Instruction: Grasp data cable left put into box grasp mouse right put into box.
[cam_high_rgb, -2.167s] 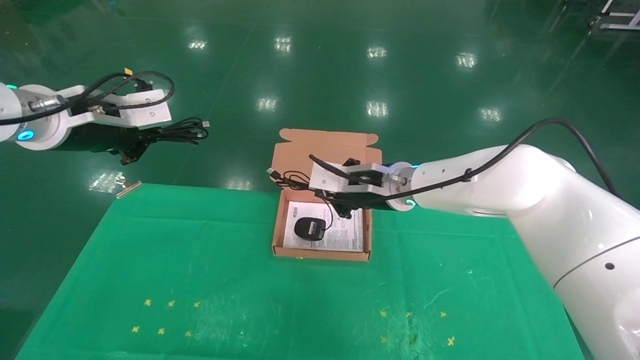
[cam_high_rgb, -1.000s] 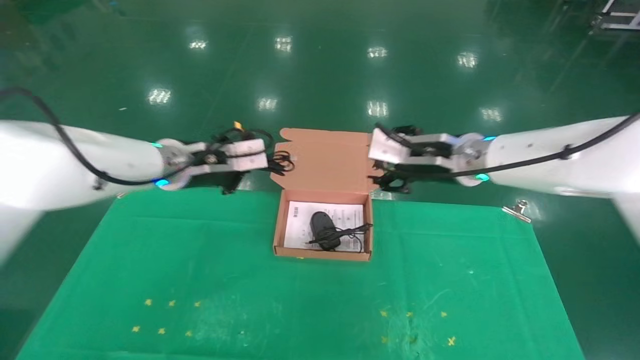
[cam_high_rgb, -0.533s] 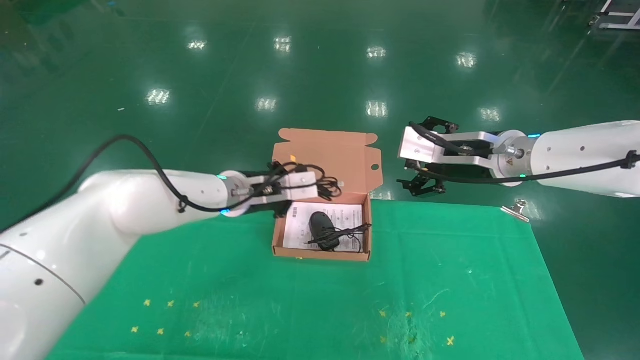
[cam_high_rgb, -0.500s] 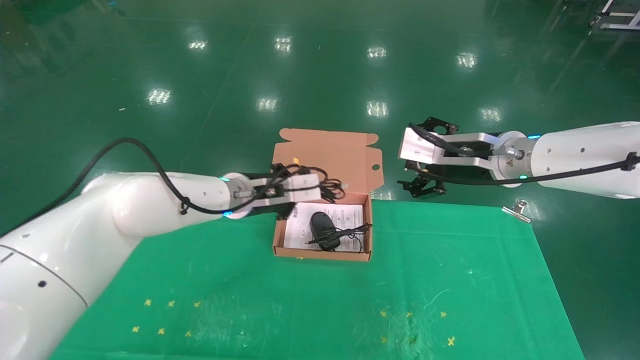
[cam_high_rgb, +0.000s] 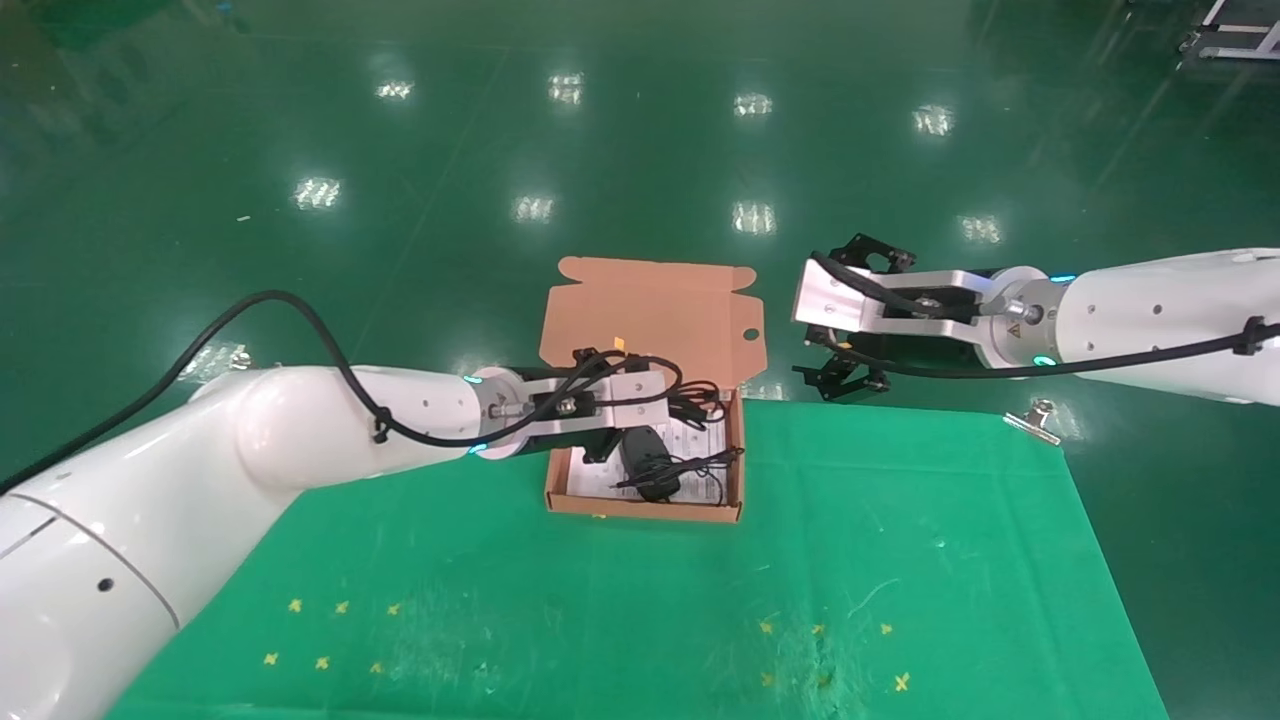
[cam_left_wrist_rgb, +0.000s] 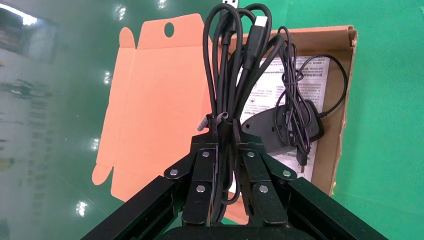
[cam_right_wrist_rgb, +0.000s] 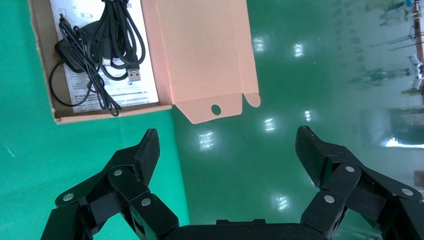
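Item: my left gripper (cam_left_wrist_rgb: 226, 131) clamps cable (cam_left_wrist_rgb: 235, 65) over box (cam_high_rgb: 735, 460) (mouse (cam_high_rgb: 648, 466) inside); right gripper (cam_right_wrist_rgb: 227, 150), wide, at 2 o'clock.

A: Head cam?
B: High up, looks fwd and down over the table (cam_high_rgb: 620, 600), box (cam_high_rgb: 650, 310) mid-frame, both arms in shot.
A: Wrist cams?
B: Left one sits right behind the left gripper (cam_left_wrist_rgb: 227, 150), v. close above the box (cam_left_wrist_rgb: 150, 105). Right one looks past the right gripper (cam_right_wrist_rgb: 227, 150) from farther off, beyond the table edge. All 3 share the box (cam_right_wrist_rgb: 200, 55).
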